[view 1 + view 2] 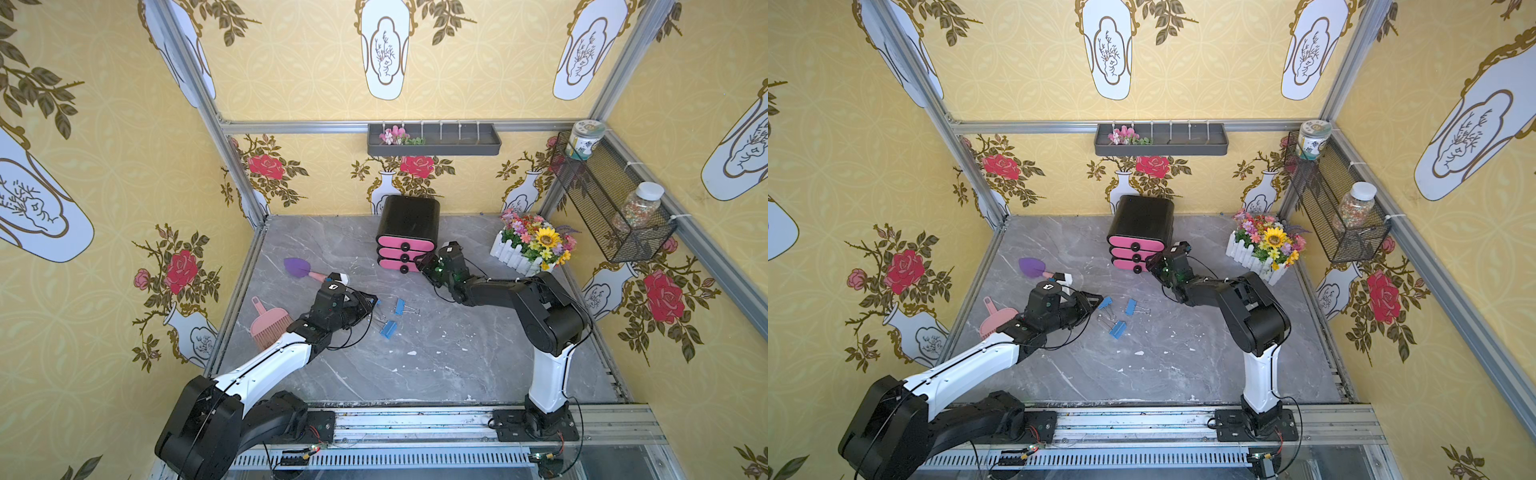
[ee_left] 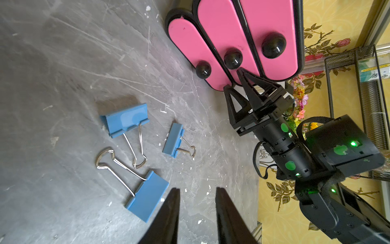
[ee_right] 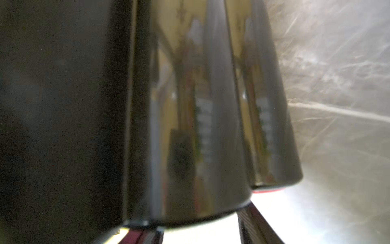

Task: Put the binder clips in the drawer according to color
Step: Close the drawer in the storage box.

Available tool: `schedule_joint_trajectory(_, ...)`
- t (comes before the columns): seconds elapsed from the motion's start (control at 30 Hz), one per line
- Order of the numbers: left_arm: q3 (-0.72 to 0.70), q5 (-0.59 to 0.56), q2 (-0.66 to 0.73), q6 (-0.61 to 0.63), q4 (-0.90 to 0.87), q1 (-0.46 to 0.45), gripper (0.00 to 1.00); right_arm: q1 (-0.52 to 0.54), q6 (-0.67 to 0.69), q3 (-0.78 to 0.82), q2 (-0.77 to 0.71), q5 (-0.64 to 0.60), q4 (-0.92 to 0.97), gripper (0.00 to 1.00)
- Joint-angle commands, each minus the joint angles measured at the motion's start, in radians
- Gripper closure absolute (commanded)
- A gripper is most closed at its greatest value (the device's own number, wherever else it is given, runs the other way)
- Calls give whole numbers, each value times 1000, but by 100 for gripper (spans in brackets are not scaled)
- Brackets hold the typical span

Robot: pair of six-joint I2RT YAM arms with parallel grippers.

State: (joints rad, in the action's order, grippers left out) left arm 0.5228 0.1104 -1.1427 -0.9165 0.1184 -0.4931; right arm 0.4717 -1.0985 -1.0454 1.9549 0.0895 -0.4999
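While the left gripper hangs narrowly parted and empty, three blue binder clips lie on the table just at its 3 o'clock. The right gripper, fingers apart, sits at 3 o'clock of the drawer, which stands at the table's 12 o'clock.

We find the cabinet at the back middle of the table, its three drawers stacked. Before it, a little to the left, three clips lie close together. The flower box stands to its right; the brush lies at the left edge.
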Motion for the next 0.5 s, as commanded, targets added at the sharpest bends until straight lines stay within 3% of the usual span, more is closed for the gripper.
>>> schedule_joint_trajectory(0.0,-9,8,8,2,-11,1,66,3,-11,-7,-6,-37,-55,39)
schedule_joint_trajectory(0.23,-9,-4,21,1,-25,1,66,28,23,26,-46,-39,-33,36)
schedule_joint_trajectory(0.47,-1,-33,38,7,-59,1,62,100,105,92,-176,-85,47,33)
